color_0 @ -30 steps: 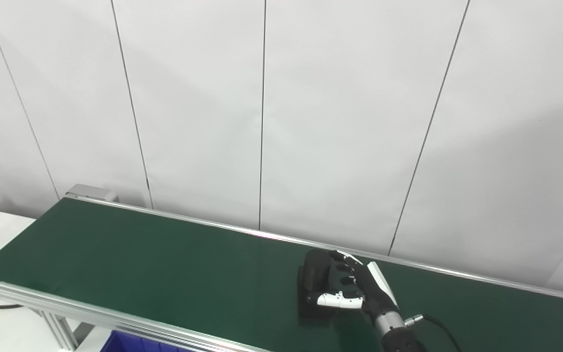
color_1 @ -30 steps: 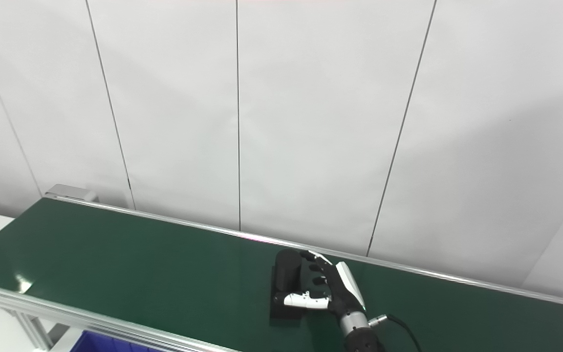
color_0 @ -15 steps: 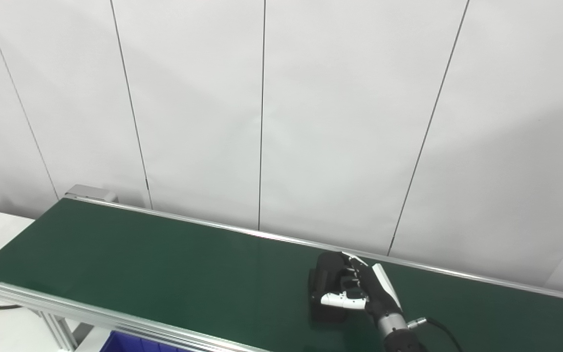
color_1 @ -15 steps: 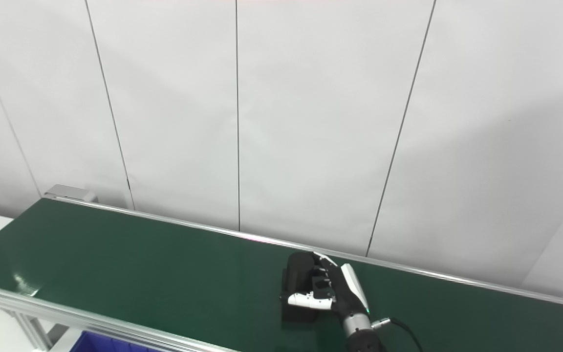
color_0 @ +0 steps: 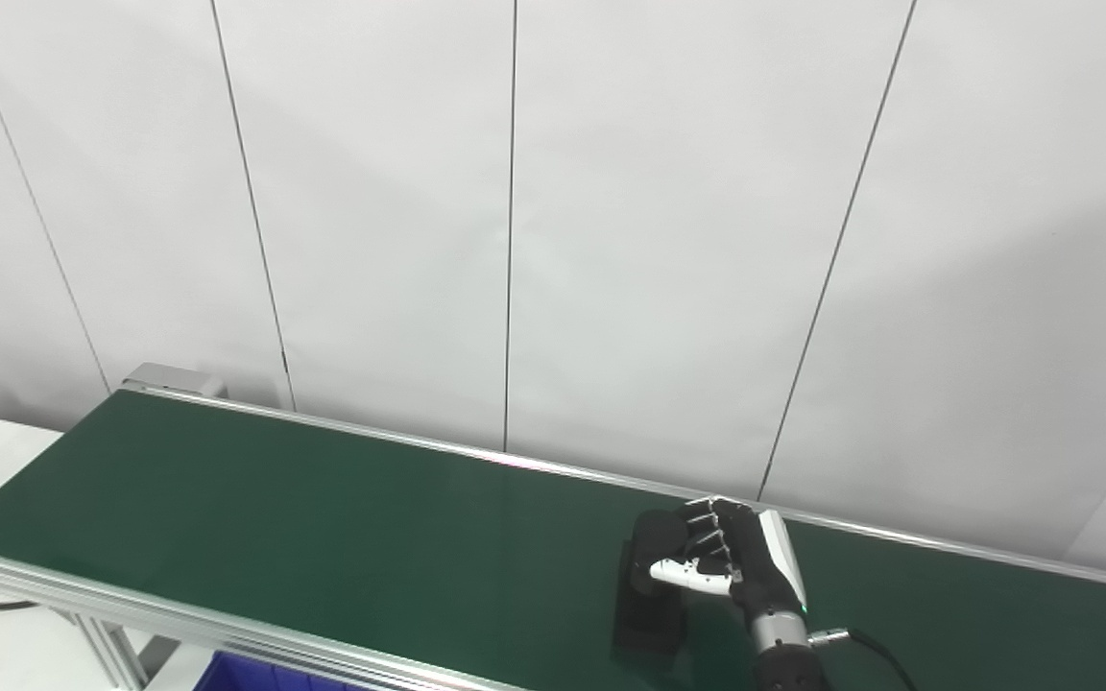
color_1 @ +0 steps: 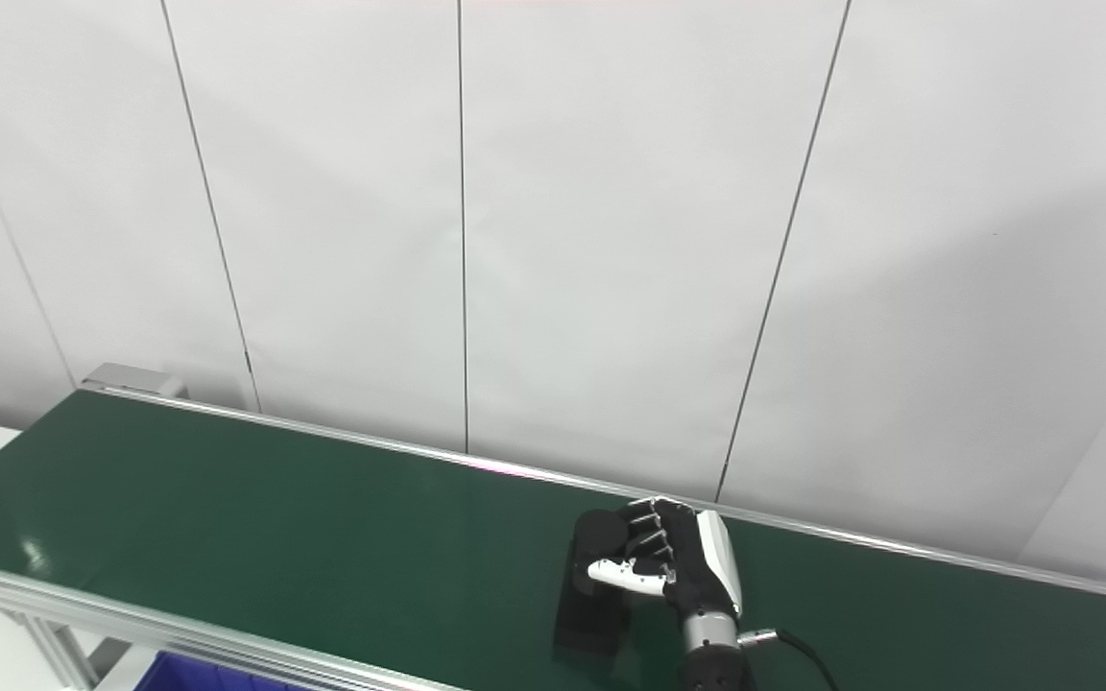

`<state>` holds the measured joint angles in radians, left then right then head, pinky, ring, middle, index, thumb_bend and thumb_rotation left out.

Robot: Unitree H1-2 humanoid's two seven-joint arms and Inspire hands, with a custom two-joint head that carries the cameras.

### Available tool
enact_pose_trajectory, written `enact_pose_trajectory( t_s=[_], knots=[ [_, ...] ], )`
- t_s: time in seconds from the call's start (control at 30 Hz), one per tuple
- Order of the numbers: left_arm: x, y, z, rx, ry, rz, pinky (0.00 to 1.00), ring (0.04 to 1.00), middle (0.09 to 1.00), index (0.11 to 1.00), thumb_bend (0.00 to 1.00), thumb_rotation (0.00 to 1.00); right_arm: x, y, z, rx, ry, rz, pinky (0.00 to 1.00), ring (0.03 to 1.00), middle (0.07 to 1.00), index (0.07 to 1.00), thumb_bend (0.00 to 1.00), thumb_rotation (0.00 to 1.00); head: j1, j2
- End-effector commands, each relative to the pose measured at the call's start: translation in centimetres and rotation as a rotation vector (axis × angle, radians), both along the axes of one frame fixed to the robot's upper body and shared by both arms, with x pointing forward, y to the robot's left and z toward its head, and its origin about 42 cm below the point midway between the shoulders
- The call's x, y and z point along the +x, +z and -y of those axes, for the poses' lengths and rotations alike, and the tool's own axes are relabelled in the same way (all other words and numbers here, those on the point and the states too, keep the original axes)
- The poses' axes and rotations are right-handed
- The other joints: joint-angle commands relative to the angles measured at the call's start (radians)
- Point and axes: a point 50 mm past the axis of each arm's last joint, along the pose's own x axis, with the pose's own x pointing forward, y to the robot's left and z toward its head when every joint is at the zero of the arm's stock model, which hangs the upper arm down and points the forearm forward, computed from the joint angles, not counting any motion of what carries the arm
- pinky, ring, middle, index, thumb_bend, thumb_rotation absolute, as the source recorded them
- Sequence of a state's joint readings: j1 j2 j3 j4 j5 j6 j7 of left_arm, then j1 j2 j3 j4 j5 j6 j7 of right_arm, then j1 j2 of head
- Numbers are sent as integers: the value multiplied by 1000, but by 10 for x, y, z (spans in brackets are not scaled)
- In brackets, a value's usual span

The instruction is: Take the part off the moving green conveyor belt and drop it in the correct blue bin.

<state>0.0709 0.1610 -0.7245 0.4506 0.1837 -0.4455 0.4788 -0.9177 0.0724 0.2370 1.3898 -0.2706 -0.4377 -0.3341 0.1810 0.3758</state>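
down at the bottom edge you can see only a sliver of the blue bin (color_0: 255,672), tucked below the near rail of the conveyor, and its contents are hidden from you. no label or writing is readable anywhere. your part (color_0: 651,585) is a matte black block with a rounded top end, standing on the green conveyor belt (color_0: 323,528) toward its right half, near the far rail. the right robot hand (color_0: 721,561) is clenched around the upper end of the part, dark fingers (color_1: 647,537) wrapped over its far side and the white thumb lying across its near face. whether the part's base touches the belt you cannot tell. the left robot hand is out of sight
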Motion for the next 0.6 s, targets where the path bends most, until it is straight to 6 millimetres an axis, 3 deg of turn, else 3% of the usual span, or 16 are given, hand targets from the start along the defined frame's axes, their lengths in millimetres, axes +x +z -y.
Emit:
enact_pose_trajectory(
  t_s=[0.0,0.33,0.5,0.57],
  knots=[
    [4,7,2,-30,1,38,805,880,890,846,802,1000,16,34,-12,20,31,96,362,403,499,535,513,0,1,0],
    [5,8,4,-37,3,41,807,881,892,849,805,1000,18,34,-2,38,20,101,360,402,477,543,513,0,-32,17],
    [7,13,5,-35,-2,64,792,884,903,858,809,1000,17,40,6,108,34,128,393,417,489,530,515,0,-102,81],
    [8,15,4,-44,-7,65,821,905,917,874,804,1000,15,44,7,115,47,163,543,439,469,529,516,0,-138,103]
  ],
)
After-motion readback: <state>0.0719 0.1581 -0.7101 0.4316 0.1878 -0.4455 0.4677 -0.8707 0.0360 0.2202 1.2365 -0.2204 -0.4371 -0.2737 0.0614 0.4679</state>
